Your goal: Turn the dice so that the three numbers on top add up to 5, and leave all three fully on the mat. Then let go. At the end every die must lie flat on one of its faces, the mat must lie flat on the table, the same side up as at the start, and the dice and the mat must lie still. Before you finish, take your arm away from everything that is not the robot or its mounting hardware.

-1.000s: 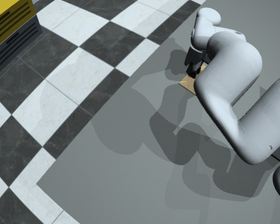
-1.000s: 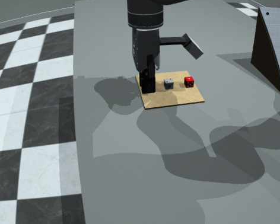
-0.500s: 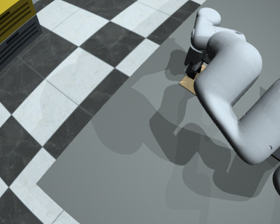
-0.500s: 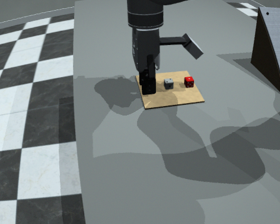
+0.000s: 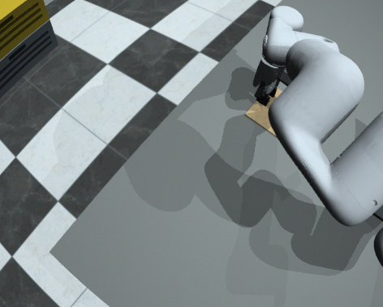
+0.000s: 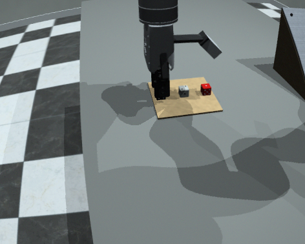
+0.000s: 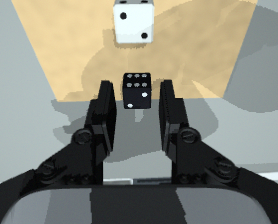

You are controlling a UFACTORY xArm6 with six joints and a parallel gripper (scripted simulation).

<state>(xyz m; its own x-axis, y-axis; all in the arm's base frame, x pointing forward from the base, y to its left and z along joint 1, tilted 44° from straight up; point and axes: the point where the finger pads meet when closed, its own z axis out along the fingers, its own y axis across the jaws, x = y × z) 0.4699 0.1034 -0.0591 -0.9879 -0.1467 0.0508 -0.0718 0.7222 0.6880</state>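
Note:
My gripper [image 5: 267, 97] [image 6: 161, 96] [image 7: 137, 95] is open and low at the mat's edge. A black die [image 7: 137, 95] stands between its fingers, with a gap on both sides. In the wrist view the black die shows two on top and six on the side toward the white die. The fingers hide it in the exterior view. The white die [image 6: 183, 91] [image 7: 134, 24] lies flat with two on top. The red die [image 6: 205, 89] lies flat with one on top. The tan mat [image 5: 258, 118] [image 6: 190, 110] [image 7: 65, 82] lies flat. The black die overlaps its edge in the wrist view; its base is hidden.
A wedge-shaped block [image 6: 291, 54] with a metal-looking sloped face stands on the table, right of the mat in the exterior view. The arm covers part of the mat in the top view. Yellow and grey boxes [image 5: 17, 19] stand beyond the table.

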